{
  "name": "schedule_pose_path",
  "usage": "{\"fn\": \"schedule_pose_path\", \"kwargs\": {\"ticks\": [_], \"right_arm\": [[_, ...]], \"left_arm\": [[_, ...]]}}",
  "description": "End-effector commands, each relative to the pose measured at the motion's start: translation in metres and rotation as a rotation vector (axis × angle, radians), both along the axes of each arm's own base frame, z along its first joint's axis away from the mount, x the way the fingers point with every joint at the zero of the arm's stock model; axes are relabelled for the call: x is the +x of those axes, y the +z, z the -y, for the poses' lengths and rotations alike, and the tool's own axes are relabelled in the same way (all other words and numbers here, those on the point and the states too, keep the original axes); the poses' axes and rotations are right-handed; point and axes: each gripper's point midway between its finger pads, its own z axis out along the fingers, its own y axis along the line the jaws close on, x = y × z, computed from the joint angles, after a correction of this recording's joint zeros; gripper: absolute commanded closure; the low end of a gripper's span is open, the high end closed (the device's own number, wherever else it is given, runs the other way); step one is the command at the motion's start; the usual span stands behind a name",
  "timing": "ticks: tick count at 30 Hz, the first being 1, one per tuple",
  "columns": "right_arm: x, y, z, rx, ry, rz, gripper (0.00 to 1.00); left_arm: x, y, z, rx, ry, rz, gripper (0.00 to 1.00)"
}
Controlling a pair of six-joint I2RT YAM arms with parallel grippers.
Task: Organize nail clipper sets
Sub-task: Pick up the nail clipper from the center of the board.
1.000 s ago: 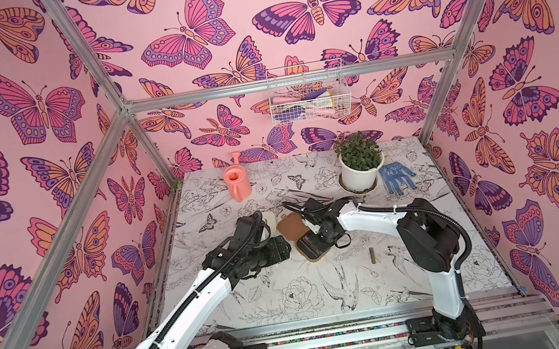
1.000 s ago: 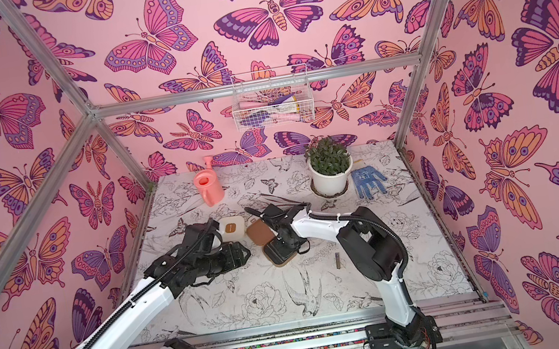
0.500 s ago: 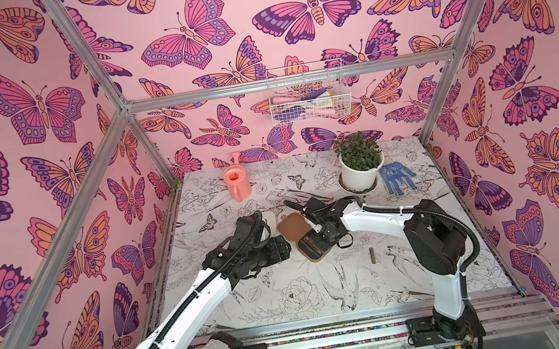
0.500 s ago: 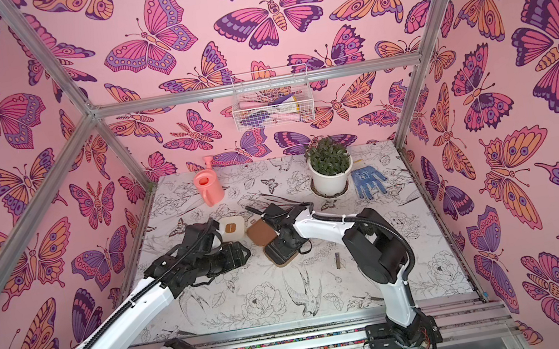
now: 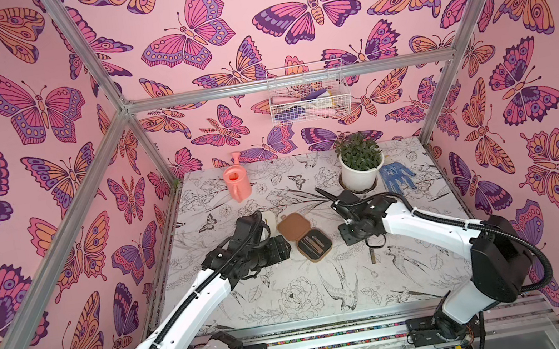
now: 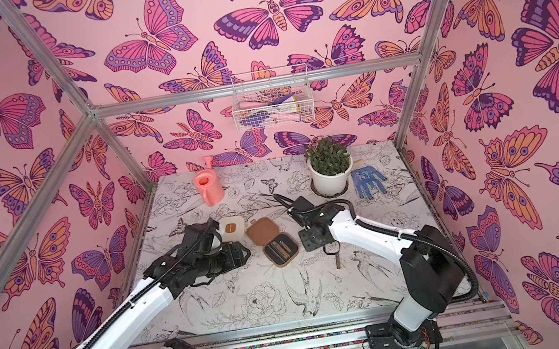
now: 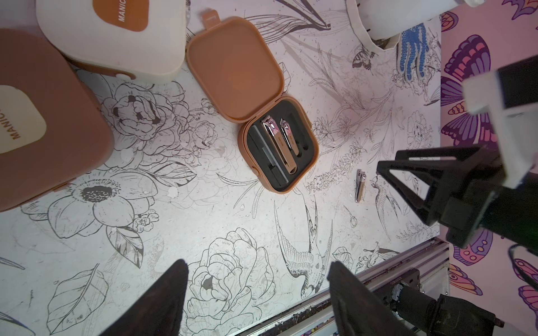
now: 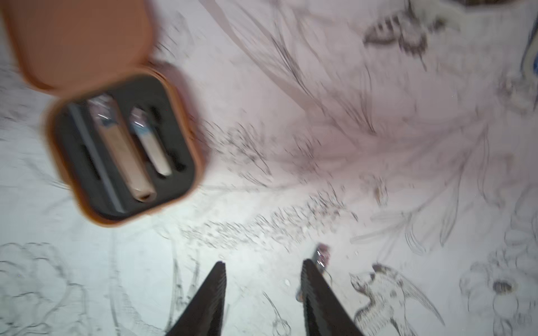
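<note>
Open tan case (image 5: 312, 240) near middle of worktop (image 5: 290, 305), lid laid flat; two clippers (image 7: 279, 142) and a file (image 7: 269, 158) seated in black lining; cream case (image 6: 232, 228) and second tan case (image 7: 43, 122) toward left edge, both shut; loose clipper (image 7: 360, 184) between open case and right edge; left fingers (image 7: 168, 296) spread wide, empty; right fingers (image 8: 209, 299) parted, empty, loose clipper just beside one, contact unclear through blur.

Robot lab booth, aluminium frame (image 5: 202, 95), butterfly-print walls (image 5: 210, 24), floral-print tabletop (image 5: 288, 294)
</note>
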Motion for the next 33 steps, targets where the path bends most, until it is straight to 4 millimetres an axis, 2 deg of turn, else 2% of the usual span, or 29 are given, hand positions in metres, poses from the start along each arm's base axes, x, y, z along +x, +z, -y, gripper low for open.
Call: {"fn": "schedule_pose_path", "kwargs": {"ticks": [1,3,4,7,14,19,27,33], "right_arm": [[-0.019,-0.011,0.023,0.021,-0.107,-0.045,0.48],[-0.027,-0.024,0.028,0.033,-0.126,-0.075,0.33],[-0.029,-0.028,0.030,0.036,-0.136,-0.084,0.33],[-0.030,-0.041,0.033,0.040,-0.164,-0.093,0.36],[-0.024,-0.063,0.042,0.046,-0.218,-0.105,0.54],[-0.024,-0.075,0.042,0.064,-0.231,-0.125,0.62],[-0.028,-0.079,0.044,0.063,-0.246,-0.135,0.75],[-0.038,-0.078,0.047,0.074,-0.263,-0.149,0.75]], "left_arm": [[-0.005,0.001,0.000,-0.008,-0.017,0.008,0.22],[-0.005,0.001,-0.001,-0.006,-0.016,0.008,0.22],[-0.005,0.001,-0.001,-0.006,-0.016,0.008,0.22],[-0.005,0.000,0.000,-0.007,-0.018,0.004,0.22],[-0.007,-0.002,-0.001,-0.005,-0.017,0.000,0.22],[-0.006,-0.003,-0.002,0.000,-0.014,-0.002,0.22],[-0.005,-0.003,-0.001,-0.002,-0.014,-0.006,0.22],[-0.004,-0.003,0.000,-0.001,-0.017,-0.007,0.22]]}}
